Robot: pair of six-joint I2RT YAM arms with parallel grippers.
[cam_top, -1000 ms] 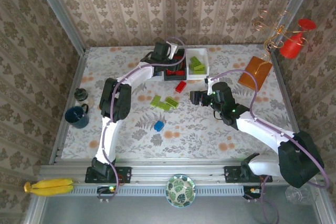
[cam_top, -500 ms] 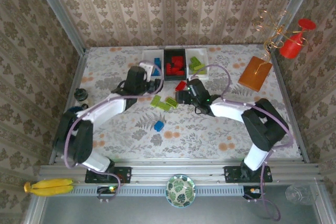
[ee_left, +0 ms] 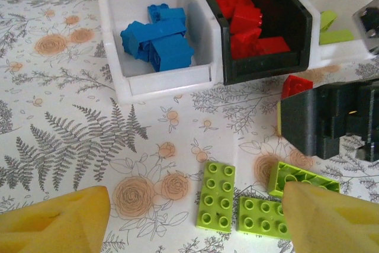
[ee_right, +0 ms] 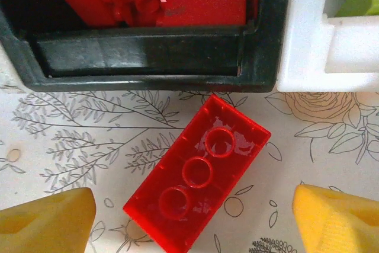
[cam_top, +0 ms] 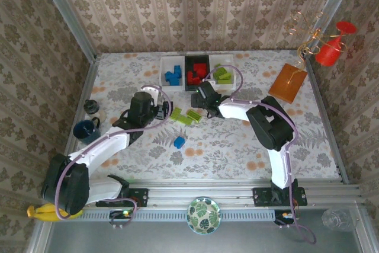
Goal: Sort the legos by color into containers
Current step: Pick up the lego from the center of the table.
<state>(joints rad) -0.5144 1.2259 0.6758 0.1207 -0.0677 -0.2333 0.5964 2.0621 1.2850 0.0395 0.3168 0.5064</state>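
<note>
Inside the three square trays [ee_left: 166, 81] most plastic bricks [ee_left: 157, 42] lie sorted; five remain on the counter [ee_left: 71, 117]. Left hand [ee_left: 189, 220] and right hand [ee_right: 195, 211] stand apart, empty.

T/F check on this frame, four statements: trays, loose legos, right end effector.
1. The black tray holds red legos. True.
2. The right end effector is shut. False: it is open, with a finger on either side of a loose red lego on the table.
3. Every green lego is in a tray. False: green legos lie on the table.
4. A blue lego lies loose on the table. True.
</note>
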